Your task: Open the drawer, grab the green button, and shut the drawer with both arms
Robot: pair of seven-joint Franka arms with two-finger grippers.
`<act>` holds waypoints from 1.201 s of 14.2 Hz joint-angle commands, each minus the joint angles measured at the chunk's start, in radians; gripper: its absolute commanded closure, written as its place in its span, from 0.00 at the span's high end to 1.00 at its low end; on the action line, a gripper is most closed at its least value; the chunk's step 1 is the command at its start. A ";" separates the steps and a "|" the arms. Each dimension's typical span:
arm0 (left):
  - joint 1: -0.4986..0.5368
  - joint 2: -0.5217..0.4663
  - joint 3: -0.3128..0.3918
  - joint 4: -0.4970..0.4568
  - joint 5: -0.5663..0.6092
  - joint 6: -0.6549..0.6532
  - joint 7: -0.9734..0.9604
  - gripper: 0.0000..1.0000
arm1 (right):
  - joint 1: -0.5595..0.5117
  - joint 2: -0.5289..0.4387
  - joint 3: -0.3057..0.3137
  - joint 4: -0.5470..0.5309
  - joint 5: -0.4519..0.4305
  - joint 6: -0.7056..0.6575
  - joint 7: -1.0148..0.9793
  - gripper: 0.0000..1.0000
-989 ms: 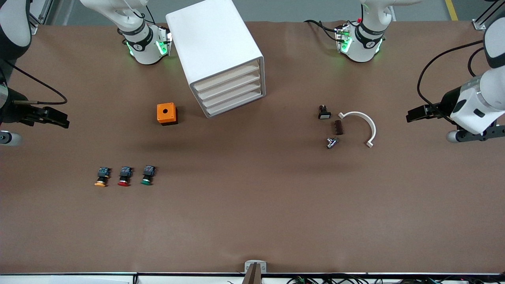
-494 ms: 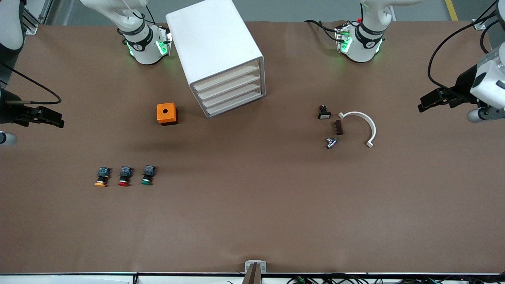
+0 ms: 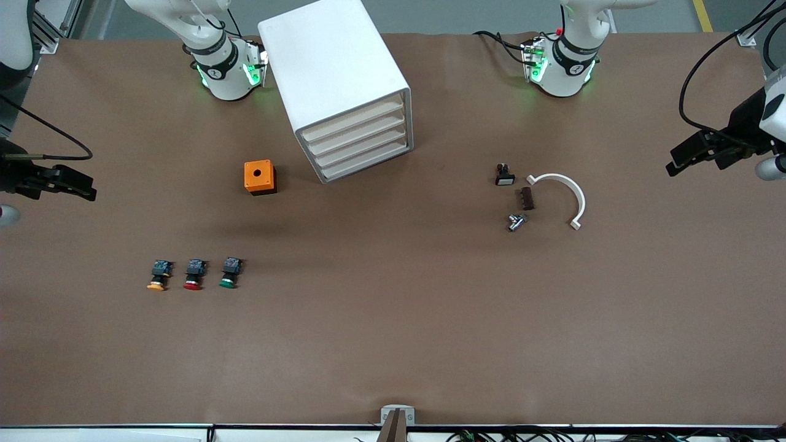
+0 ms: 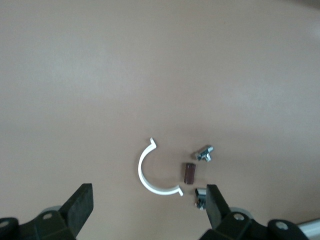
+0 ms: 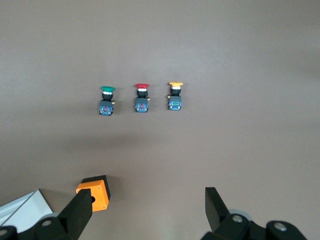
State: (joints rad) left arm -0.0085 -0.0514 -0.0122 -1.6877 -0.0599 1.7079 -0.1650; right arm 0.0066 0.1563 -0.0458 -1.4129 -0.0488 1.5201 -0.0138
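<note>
Hiding their contents, all drawers [image 3: 359, 140] shut (both tools partly cropped).

Brown table [image 3: 393, 344] seen filling nearly whole front view, surface matte and evenly lit (soft shadows only). Grey floor [image 3: 466, 15] glimpsed past top edge, yellow stripe [image 3: 702, 15] painted there. Aluminium frame corner [image 3: 745, 38] spotted at table's edge.
</note>
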 commanded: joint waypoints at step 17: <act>-0.013 0.113 -0.022 0.178 0.023 -0.074 0.001 0.99 | -0.065 -0.118 0.014 0.011 0.067 -0.149 -0.017 1.00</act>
State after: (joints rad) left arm -0.0197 0.0653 -0.0263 -1.5274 -0.0599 1.6578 -0.1633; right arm -0.0599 0.0747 -0.0374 -1.3721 0.0126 1.3821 -0.0203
